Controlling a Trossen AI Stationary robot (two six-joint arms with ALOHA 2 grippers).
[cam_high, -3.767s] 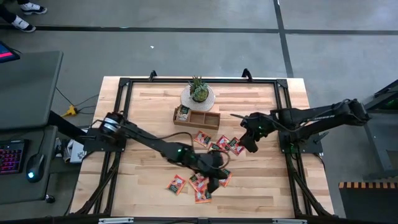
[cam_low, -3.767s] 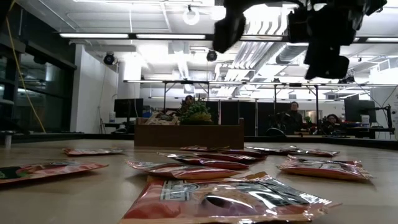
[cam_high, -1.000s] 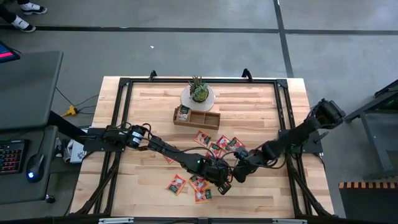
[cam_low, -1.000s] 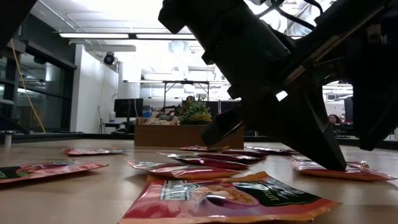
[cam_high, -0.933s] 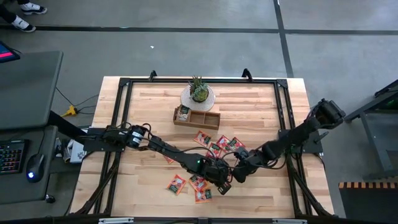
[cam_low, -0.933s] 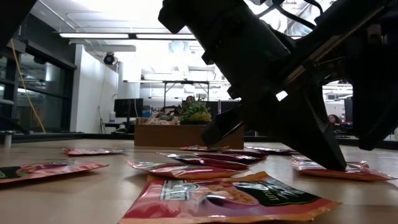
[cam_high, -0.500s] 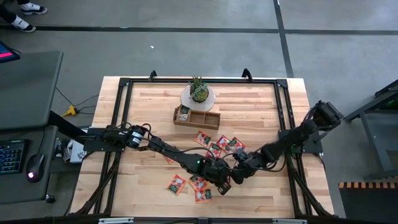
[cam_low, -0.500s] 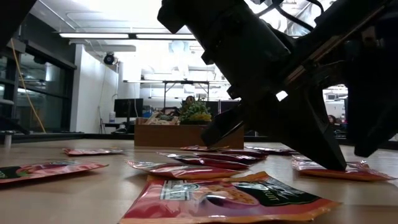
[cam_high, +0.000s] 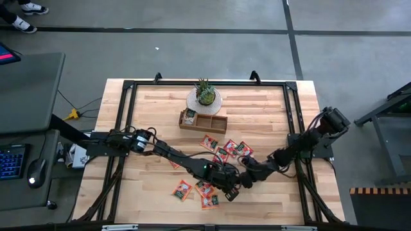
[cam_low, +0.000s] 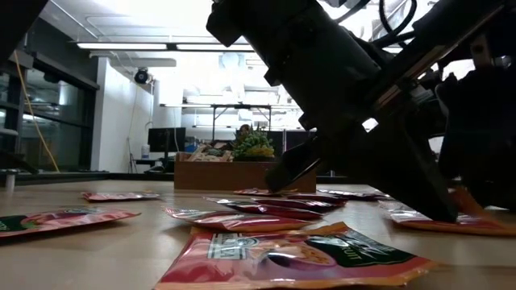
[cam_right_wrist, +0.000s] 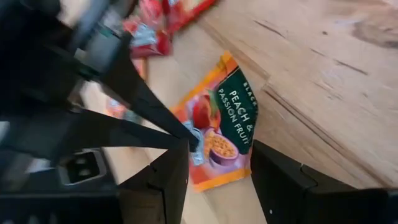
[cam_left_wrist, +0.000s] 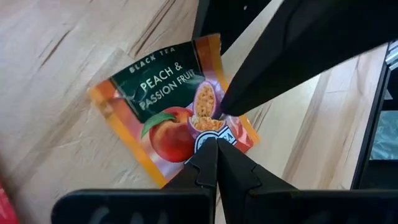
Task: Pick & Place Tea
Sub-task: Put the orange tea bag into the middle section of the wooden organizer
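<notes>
Orange sachet (cam_left_wrist: 176, 117) lay flat on the bench (cam_high: 270, 102), pinned, it seemed, by the closed left end effector (cam_left_wrist: 215, 144). The right end effector (cam_right_wrist: 217, 163) straddled it half-open, gripping nothing; it would do best to slide one finger beneath the edge before closing.

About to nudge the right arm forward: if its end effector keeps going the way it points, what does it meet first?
Most likely the peach tea sachet lying flat between the open fingers of the right end effector. The left end effector, shut, presses on that same sachet, so it may be struck too; depth is unclear.
</notes>
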